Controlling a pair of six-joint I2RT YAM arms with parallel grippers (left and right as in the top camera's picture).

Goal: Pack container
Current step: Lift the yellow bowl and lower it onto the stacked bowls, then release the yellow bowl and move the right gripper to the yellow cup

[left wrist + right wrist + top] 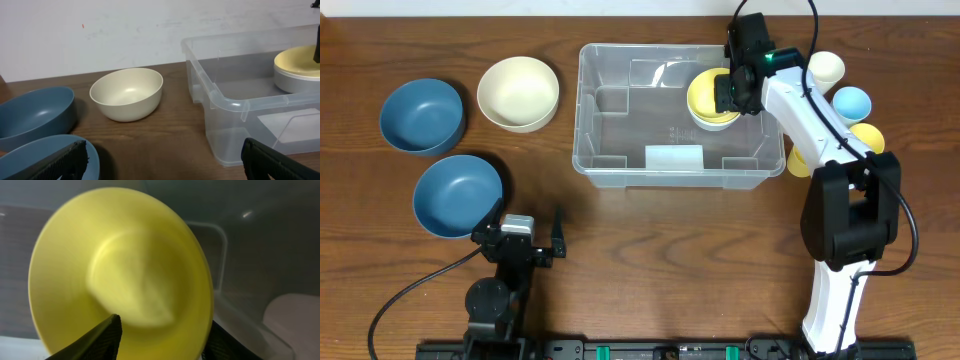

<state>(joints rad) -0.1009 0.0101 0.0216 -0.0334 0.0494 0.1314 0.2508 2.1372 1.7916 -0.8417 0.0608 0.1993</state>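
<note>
The clear container (620, 178) stands at the middle back of the table; it also shows in the left wrist view (220, 100) and the right wrist view (250, 255). In its right half a yellow bowl (704, 92) (295, 59) (125, 270) rests nested on a white bowl (716, 123) (295, 82). My right gripper (732, 95) (164, 320) is over it, open, one finger inside the bowl and one outside its rim. My left gripper (527, 212) (165, 150) is open and empty, near the front left.
A cream bowl (518, 92) (127, 94) and two blue bowls (420, 115) (458, 195) sit left of the container. Small white (825, 68), light blue (851, 102) and yellow (868, 135) bowls lie to its right, behind the right arm.
</note>
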